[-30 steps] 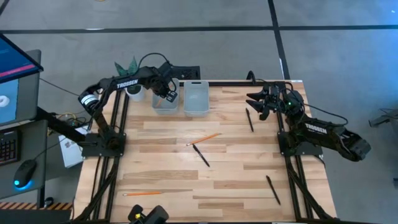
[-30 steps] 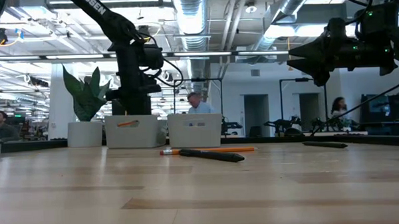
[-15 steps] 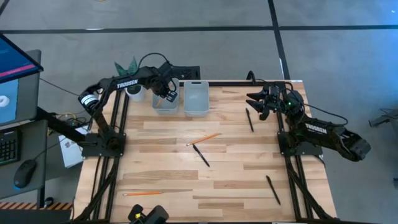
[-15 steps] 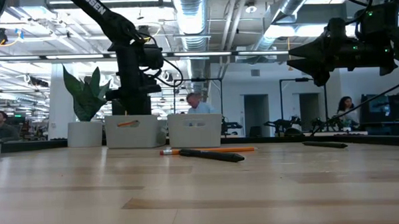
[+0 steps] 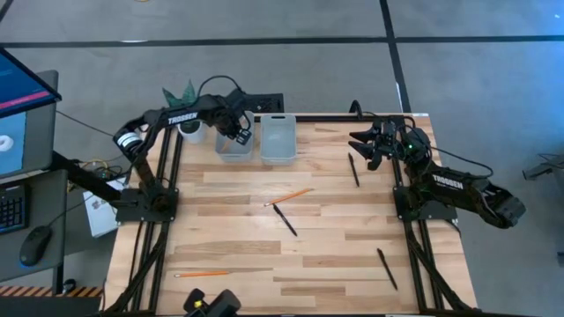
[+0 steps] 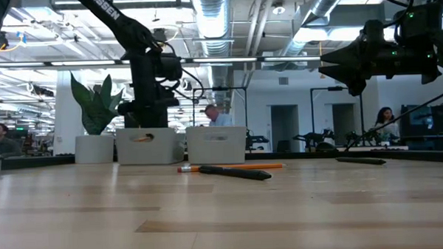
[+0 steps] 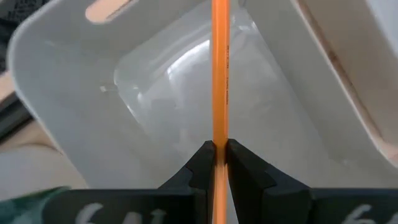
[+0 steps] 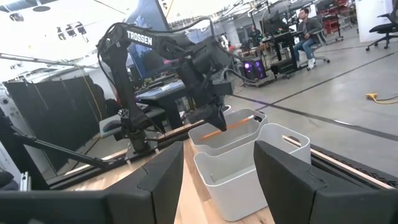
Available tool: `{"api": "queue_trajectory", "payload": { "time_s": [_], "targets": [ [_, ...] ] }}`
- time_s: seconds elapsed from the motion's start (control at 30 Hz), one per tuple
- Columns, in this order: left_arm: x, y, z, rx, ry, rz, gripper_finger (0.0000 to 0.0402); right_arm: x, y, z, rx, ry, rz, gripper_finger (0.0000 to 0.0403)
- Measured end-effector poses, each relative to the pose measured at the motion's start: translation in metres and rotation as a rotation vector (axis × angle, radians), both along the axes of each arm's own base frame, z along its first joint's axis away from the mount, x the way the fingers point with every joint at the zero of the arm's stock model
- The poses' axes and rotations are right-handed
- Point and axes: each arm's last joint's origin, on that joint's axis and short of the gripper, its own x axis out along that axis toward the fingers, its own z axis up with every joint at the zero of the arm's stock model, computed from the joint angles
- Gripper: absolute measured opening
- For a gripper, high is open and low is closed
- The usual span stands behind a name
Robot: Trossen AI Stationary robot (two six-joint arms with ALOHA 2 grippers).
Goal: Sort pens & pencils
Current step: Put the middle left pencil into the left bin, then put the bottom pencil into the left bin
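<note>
Left gripper (image 7: 219, 163): clamped on a pencil (image 7: 219, 74) over the left bin (image 5: 233, 145). Right gripper (image 5: 357, 143): fingers apart, hovering near a pen (image 5: 353, 169). Mid-table: pencil (image 5: 289, 197), pen (image 5: 285, 219), apparently touching. Near edge: pencil (image 5: 196, 275), pen (image 5: 387, 268).

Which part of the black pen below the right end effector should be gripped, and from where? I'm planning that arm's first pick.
Grip the pen around its middle, coming straight down from above. It lies flat on the bare table, clear of other things, so its long sides are free. Turn the open right end effector so the fingers close across the thin shaft, not along it; a mid-length hold should keep it from tipping.
</note>
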Motion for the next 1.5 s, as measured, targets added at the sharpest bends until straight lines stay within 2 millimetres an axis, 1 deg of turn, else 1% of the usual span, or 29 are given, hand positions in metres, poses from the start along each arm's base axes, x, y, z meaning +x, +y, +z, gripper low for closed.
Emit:
{"api": "queue_trajectory", "payload": {
  "time_s": [0.2, 0.33, 1.0, 1.5],
  "targets": [
    [0.0021, 0.0012, -0.0007, 0.008, -0.018, 0.009, 0.0025, 0.0001, 0.0001, 0.0000, 0.000, 0.000, 0.002, 0.0217],
    [-0.0014, 0.0044, -0.0008, -0.009, -0.031, 0.020, 0.0025, 0.0000, 0.0001, 0.0000, 0.001, 0.000, 0.001, 0.0217],
    [0.0000, 0.0043, -0.0005, -0.007, -0.044, 0.028, 0.0026, 0.0001, 0.0001, 0.0000, 0.001, 0.000, 0.001, 0.0217],
    [0.0000, 0.0043, -0.0005, -0.007, -0.043, 0.028, 0.0088, 0.0001, 0.0001, -0.0001, 0.001, 0.000, 0.001, 0.0217]
  ]
}}
